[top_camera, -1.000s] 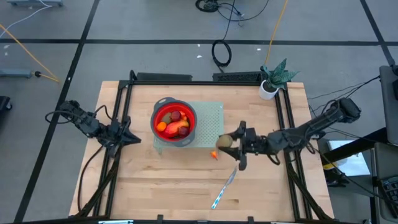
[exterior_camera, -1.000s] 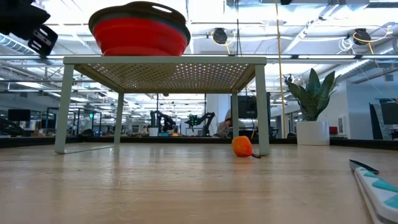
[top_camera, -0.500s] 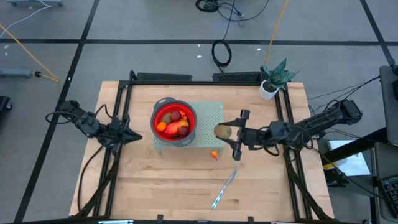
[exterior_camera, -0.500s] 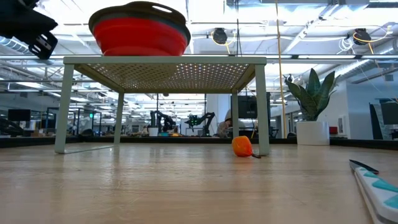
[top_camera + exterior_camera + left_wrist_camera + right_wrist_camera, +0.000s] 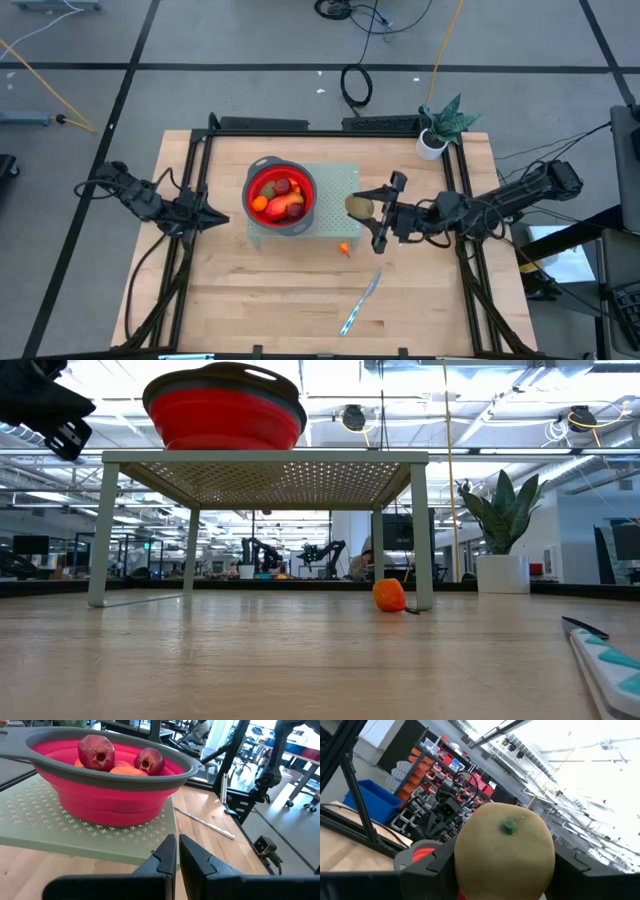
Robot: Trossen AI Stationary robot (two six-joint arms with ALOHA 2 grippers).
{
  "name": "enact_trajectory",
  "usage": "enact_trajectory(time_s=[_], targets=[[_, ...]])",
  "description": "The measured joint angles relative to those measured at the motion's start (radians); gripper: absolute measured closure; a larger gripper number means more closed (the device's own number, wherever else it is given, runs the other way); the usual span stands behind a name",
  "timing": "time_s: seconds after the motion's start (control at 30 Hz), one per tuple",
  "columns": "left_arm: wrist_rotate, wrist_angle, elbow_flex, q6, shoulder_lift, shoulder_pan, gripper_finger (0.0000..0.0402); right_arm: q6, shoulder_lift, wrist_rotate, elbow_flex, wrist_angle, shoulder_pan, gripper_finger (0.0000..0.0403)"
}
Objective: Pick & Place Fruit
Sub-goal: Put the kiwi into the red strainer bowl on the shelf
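Nearest in the low view, lower right of frame: slim silver-and-blue knife (image 5: pixel 605 650) flat on the wooden table (image 5: pixel 270 300), untouched. Behind it, 1 small orange toy fruit (image 5: pixel 389 595) sits on the table just beside the right leg of the pale green perforated stand (image 5: pixel 265 458); in the high view it's centre frame, below the stand's lower right corner. Right gripper (image 5: pixel 372 212), centre-right of the high view, is clamped on a round olive-brown toy fruit (image 5: pixel 504 851), held up over the stand's right edge, right of the red collapsible bowl (image 5: pixel 281 196) with grey rim. Bowl sits on the stand, upper centre-left, already holding several red, dark red and orange fruits (image 5: pixel 96 752). Left gripper (image 5: pixel 176 854), fingers together and holding nothing, waits at the left table edge beside the stand. Risks, my read: the fruit is smooth and round, so it could slip out on the way over; released short of the rim it lands on the stand and rolls off; coming in low, the fingers could clip the rim and shift the bowl.
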State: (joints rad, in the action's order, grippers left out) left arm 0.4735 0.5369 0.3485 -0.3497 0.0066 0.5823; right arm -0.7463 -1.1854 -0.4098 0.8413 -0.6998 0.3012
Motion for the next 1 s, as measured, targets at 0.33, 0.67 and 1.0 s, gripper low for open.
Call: enact_trajectory(time_s=[0.33, 0.67, 1.0], targets=[[0.0, 0.022, 0.0, 0.0, 0.0, 0.0, 0.0382, 0.24, 0.0, -0.005, 0.086, 0.144, -0.061, 0.0204], [0.0, 0.022, 0.0, 0.007, 0.0, 0.0, 0.0382, 0.515, -0.108, 0.024, 0.325, 0.478, -0.168, 0.0204], [0.001, 0.045, 0.0, 0.006, 0.0, 0.0, 0.0382, 0.578, -0.285, 0.201, 0.488, 0.482, -0.265, 0.0204]])
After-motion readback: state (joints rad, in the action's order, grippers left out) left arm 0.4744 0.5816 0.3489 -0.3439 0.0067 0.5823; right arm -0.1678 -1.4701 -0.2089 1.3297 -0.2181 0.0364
